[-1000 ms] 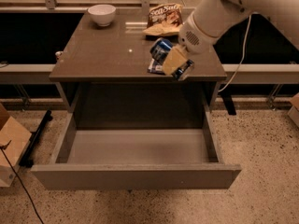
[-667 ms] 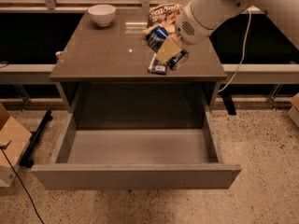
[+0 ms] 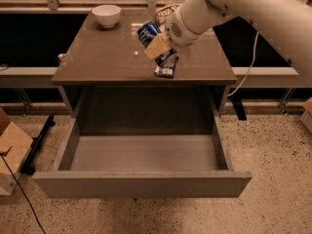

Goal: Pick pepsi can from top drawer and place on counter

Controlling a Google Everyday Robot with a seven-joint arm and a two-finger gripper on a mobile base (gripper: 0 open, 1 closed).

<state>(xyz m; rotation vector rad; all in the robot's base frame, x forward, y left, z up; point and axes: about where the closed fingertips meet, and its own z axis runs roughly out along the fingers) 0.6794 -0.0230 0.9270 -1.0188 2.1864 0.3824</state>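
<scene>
Camera view showed the gripper [image 3: 156, 43] clamped on the pepsi can [image 3: 147, 32], long axis tilted off upright, above the counter [image 3: 97, 57].

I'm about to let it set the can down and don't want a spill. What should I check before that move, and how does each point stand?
1. Grip: ok. The gripper is shut on the pepsi can, over the counter.
2. Can out of the top drawer: ok. The drawer stands open.
3. Bare counter spot: ok, left of the gripper.
4. Blue packet: not ok. It lies close by the gripper.
5. Can upright: not ok, it is tilted.
6. Bowl: ok, apart at the back left.
</scene>
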